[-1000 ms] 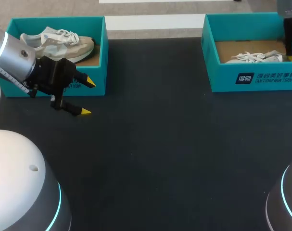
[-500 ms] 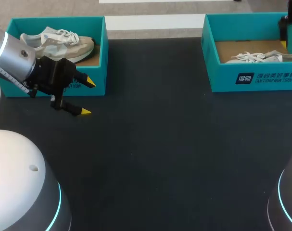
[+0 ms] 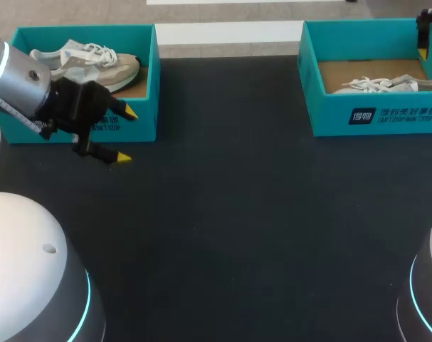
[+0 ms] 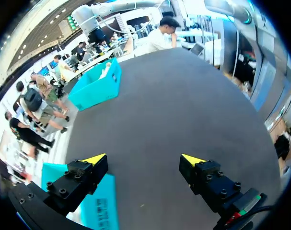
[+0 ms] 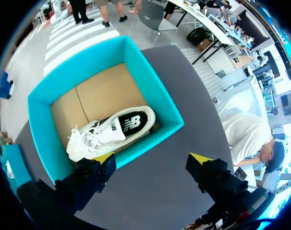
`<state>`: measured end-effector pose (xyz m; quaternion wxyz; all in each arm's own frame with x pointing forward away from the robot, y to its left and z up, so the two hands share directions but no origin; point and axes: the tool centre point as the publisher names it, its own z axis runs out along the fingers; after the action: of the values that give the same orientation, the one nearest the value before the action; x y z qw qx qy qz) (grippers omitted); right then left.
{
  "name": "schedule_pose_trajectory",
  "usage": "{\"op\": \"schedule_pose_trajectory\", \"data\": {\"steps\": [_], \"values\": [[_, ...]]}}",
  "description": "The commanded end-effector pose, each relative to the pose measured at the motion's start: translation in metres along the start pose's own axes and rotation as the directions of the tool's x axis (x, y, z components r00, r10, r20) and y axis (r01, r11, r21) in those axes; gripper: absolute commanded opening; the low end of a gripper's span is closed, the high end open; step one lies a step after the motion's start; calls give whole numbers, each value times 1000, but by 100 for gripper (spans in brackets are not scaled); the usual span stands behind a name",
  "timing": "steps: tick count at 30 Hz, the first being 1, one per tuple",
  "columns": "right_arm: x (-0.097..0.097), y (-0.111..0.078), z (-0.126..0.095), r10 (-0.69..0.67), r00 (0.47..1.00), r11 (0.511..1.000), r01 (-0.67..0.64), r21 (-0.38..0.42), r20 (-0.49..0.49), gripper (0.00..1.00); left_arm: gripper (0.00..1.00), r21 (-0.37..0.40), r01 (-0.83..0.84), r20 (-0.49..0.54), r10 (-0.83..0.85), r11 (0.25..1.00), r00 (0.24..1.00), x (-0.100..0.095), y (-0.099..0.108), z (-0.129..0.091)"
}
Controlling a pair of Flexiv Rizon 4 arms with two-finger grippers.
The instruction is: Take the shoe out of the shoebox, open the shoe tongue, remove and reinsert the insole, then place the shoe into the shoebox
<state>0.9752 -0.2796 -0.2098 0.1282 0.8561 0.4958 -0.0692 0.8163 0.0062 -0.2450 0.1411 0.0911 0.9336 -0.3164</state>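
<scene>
At the desk's (image 3: pixel 237 214) far left corner stands the left shoebox (image 3: pixel 146 85), teal and open, with the beige shoe (image 3: pixel 87 64) lying inside it, laces up and toe toward the box's right wall. My left arm (image 3: pixel 16 78) comes in over that box's near wall. My left claw (image 3: pixel 127 135) hangs just off the box's near right corner, above the dark desk. Its fingers are spread wide with nothing between them. In the left wrist view, one finger of that claw (image 4: pixel 143 158) sits over a teal corner of the box (image 4: pixel 99 206), the other over bare desk.

The middle of the desk is dark cloth.

At the far right corner stands the right shoebox (image 3: pixel 376 117), also teal and open. The white shoe (image 3: pixel 376 84) rests on its cardboard floor, close along the near wall. My right claw (image 5: pixel 152 158) hangs above this box, looking down into it. Its fingers are wide apart and hold nothing. One yellow tip is over the box's wall (image 5: pixel 150 141) just beside the white shoe (image 5: pixel 111 134), and the other is over the desk outside the box. The shoe's opening faces up, laces bunched at one end.
</scene>
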Motion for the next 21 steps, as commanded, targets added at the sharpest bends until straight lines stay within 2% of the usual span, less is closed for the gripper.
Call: {"op": "schedule_pose_trajectory", "data": {"steps": [1, 4, 8, 9, 12, 21], "values": [[-2, -3, 1, 0, 1000, 1000, 0, -26, -6, 100, 100, -56, -62, -20, 61, 997, 998, -25, 0, -21], [-2, -3, 1, 0, 1000, 1000, 0, -26, -6, 100, 100, -61, -144, -77, 139, 988, 987, -39, 7, -32], [-2, -3, 1, 0, 1000, 1000, 0, -26, -6, 100, 100, -16, -297, -166, 290, 955, 942, -55, 21, -48], [-2, -3, 1, 0, 1000, 1000, 0, -26, -6, 100, 100, -17, -360, -214, 348, 933, 913, -57, 25, -53], [-2, -3, 1, 0, 1000, 1000, 0, -26, -6, 100, 100, -48, -436, -480, 362, 899, 799, -60, 37, -71], [-2, -3, 1, 0, 1000, 1000, 0, -26, -6, 100, 100, -48, -436, -480, 362, 899, 799, -60, 37, -71]]}}
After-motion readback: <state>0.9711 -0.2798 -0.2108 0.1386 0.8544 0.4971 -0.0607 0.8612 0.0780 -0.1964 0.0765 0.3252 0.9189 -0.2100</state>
